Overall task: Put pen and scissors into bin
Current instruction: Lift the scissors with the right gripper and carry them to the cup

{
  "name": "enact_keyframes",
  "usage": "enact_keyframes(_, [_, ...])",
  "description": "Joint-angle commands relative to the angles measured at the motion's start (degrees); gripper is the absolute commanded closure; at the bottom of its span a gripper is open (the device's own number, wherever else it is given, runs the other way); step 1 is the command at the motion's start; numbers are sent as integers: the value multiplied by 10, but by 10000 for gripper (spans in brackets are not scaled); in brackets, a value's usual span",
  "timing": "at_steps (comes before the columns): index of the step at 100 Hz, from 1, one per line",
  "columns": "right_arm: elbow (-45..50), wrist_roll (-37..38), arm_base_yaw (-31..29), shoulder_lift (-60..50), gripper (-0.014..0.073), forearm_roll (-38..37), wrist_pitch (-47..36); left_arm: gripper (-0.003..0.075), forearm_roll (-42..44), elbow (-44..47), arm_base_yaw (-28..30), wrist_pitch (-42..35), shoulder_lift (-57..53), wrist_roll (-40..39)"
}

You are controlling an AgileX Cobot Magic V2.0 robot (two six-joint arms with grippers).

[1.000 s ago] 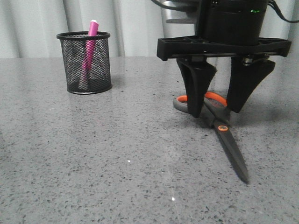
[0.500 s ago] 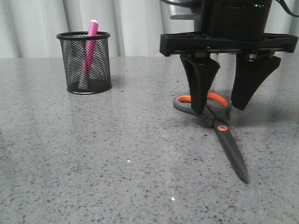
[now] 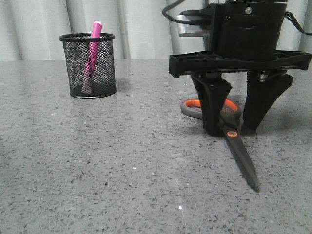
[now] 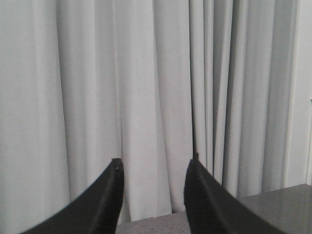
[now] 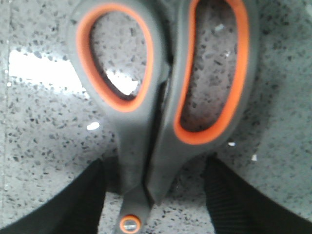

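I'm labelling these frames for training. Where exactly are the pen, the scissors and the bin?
pen [image 3: 92, 48]: front view, on the pink barrel standing inside the cup.
scissors [image 3: 242, 161]: front view, on the dark blade lying on the table.
bin [image 3: 103, 73]: front view, on the black mesh wall.
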Motion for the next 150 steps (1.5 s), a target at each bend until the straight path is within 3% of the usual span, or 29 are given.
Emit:
enact_keyframes(1, [0, -1, -1, -10, 337, 10, -37, 458, -3, -15, -5, 8, 7, -3])
enact_keyframes(14, [0, -16, -1, -10, 635, -5, -45, 458, -3, -15, -5, 8, 7, -3])
enact_keyframes(17, [0, -22, -1, -10, 669, -8, -48, 458, -3, -15, -5, 8, 7, -3])
enact_keyframes(34, [-40, -22, -1, -21, 662, -51, -68, 458, -3, -15, -5, 8, 7, -3])
enact_keyframes(53, [-157, -24, 5, -65, 662, -52, -183, 458, -3, -15, -5, 8, 7, -3])
enact_keyframes(68, [-221, -36, 33, -68, 662, -52, -336, 458, -3, -15, -5, 8, 10, -3])
enact_keyframes(84, [-221, -59, 73, -42, 662, -60, -537, 458, -3, -15, -5, 8, 11, -3])
enact_keyframes(100, [-221, -59, 83, 17, 662, -105, -664, 458, -3, -15, -5, 8, 11, -3])
enact_keyframes(128, [-221, -59, 65, 109, 662, -113, -741, 458, -3, -15, -5, 8, 11, -3])
enact_keyframes(150, [-221, -59, 63, 147, 662, -113, -734, 458, -3, -15, -5, 8, 11, -3])
